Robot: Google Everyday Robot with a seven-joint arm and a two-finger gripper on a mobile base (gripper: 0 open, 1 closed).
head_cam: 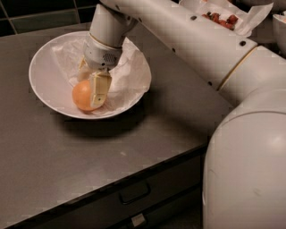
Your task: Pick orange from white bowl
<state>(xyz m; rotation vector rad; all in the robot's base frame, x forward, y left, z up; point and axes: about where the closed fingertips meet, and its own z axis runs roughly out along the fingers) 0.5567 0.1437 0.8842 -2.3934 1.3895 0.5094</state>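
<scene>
The gripper (90, 88), down in the white bowl (42, 78), has its 2 fingers part open beside the orange.

The end effector (91, 85) hangs low over the far left part of a dark grey surface (134, 152), a matt countertop with a faint sheen and a few pale specks. Behind the end effector, along the top edge, runs a wall of dark tiles (40, 13) with paler grout lines. Below and in front of it, under the surface's front edge, a dark drawer front (103, 205) carries a slim black handle (134, 192). A soft shadow lies on the surface just in front of the end effector.
</scene>
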